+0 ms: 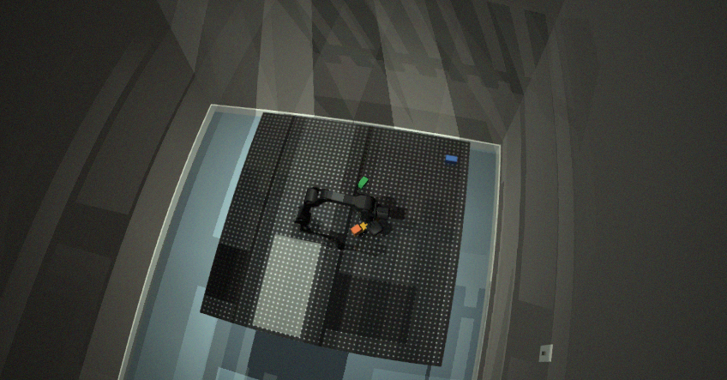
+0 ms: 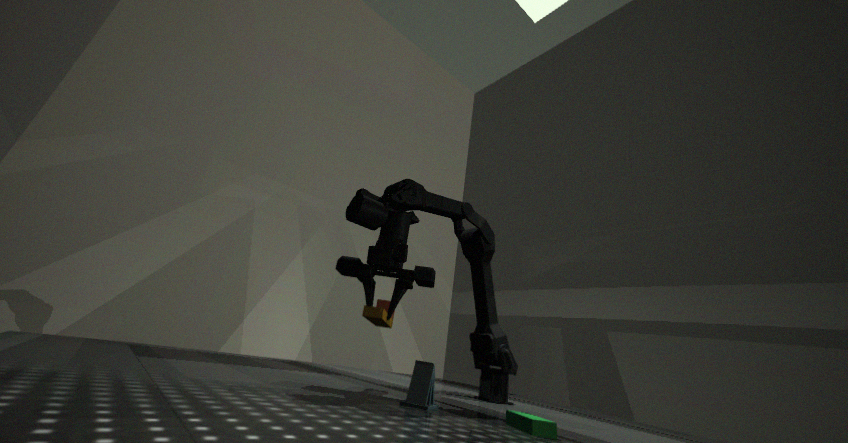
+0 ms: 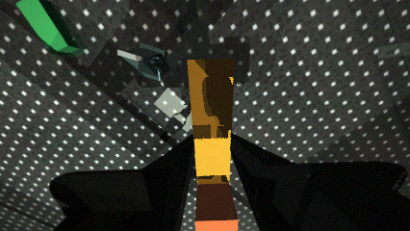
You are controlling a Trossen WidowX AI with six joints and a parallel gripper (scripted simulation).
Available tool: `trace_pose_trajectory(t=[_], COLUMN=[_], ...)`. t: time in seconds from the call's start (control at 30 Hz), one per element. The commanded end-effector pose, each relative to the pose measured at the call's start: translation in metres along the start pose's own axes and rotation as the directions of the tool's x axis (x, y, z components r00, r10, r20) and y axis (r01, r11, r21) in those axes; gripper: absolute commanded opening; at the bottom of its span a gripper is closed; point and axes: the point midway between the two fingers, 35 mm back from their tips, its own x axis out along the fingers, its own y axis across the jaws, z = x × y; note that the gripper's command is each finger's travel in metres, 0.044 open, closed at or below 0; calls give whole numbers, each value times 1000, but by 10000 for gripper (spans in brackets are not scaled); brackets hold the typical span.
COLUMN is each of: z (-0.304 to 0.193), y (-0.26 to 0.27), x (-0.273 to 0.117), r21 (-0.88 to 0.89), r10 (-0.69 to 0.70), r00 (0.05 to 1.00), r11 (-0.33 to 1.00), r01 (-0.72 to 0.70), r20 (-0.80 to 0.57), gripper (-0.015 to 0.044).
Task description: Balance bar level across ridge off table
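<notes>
The yellow bar point(image 1: 363, 226) point(image 2: 374, 315) point(image 3: 197, 101) has an orange-red block point(image 1: 356, 229) point(image 3: 216, 202) at one end. My gripper point(image 2: 380, 312) point(image 3: 212, 138) is shut on the bar and holds it high above the table, fingers pointing down. The ridge point(image 2: 421, 384) point(image 3: 144, 66), a teal-grey wedge on a thin base, stands upright on the table. In the exterior view it is below and to the right of the bar, not touching it. In the wrist view it is left of the bar's far end. The arm hides it in the top view.
A green block point(image 1: 363, 182) point(image 2: 531, 423) point(image 3: 45, 26) lies on the table near the ridge. A blue block point(image 1: 451, 158) lies far off near the table's back right corner. The dotted dark table top has a bright patch point(image 1: 288, 284) and dark shadows.
</notes>
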Motion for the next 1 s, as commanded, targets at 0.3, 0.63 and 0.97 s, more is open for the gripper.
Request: trace_pose_trajectory(t=[0.3, 0.63, 0.97], z=[39, 69, 96], y=[23, 46, 71], x=[-1, -1, 0], r21=[100, 181, 260], r10=[-1, 1, 4], r00=[1000, 1000, 1000], r11=[995, 984, 966], r01=[1, -2, -5], r20=[1, 4, 6], gripper=[0, 0, 0])
